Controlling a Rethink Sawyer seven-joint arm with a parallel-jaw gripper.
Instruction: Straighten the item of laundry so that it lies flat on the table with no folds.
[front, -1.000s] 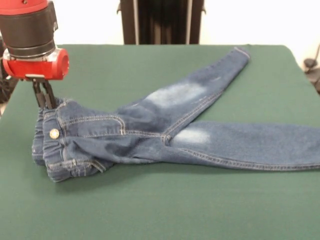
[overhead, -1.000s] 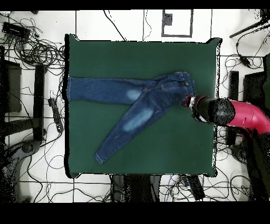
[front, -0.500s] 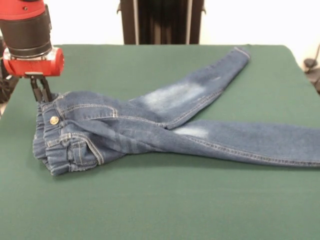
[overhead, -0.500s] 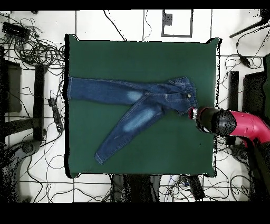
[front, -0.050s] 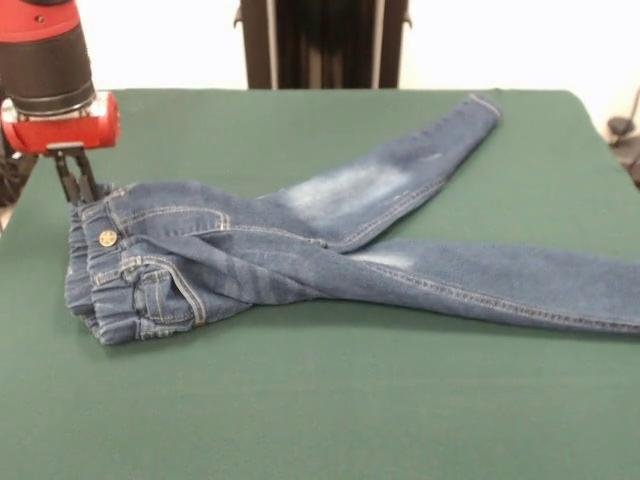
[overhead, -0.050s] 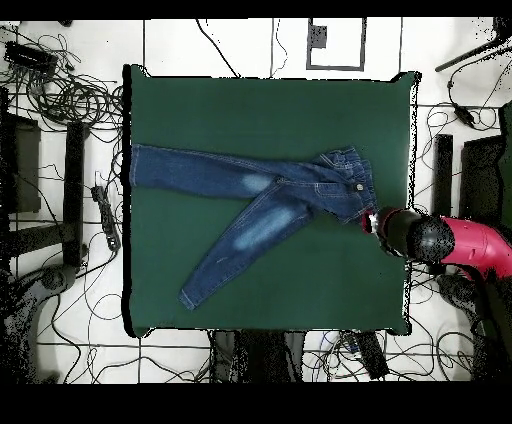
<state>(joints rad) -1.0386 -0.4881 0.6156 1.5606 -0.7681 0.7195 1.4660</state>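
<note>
End effector pinches the jeans at the waistband corner; drawing outward low along the counter should flatten the fold.

No readable text, label, brand, number or sign was found. The jeans, the counter and the red and black arm bore no legible markings in either view.
</note>
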